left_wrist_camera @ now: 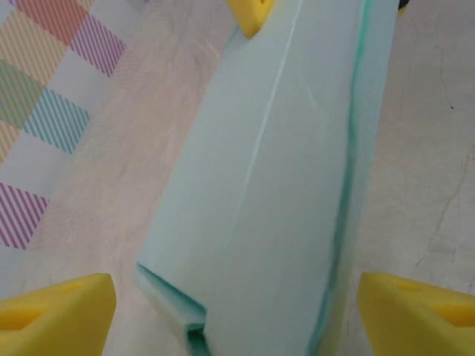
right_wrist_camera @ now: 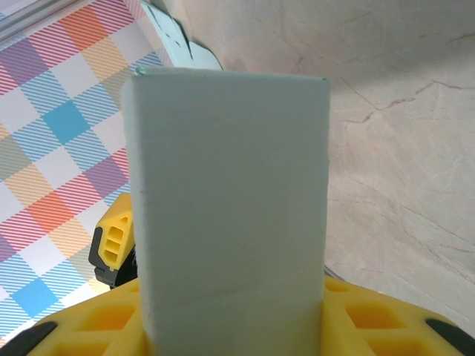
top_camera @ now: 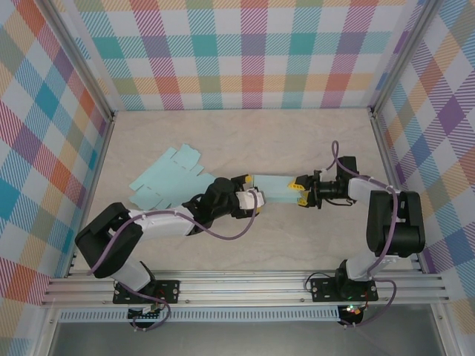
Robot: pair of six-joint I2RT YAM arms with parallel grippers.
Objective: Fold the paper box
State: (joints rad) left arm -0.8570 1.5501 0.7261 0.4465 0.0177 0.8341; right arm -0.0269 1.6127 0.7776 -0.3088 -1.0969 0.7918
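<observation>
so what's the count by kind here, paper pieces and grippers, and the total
folded pale teal paper box, held between the two grippers: 1
flat unfolded pale teal paper cut-out, lying off to the left: 1
yellow-fingered grippers, the left gripper and the right gripper: 2
total: 4

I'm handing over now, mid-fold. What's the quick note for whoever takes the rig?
Left gripper: open, straddling the paper box without clamping.
Right gripper: shut on the box's right end.
Box: a folded mint sleeve spanning between both grippers.
Flat tabbed sheet lies left of it; any join is hidden under the left arm.
Done: sleeve folded.
Left: the sheet's tabs lie unfolded.
</observation>
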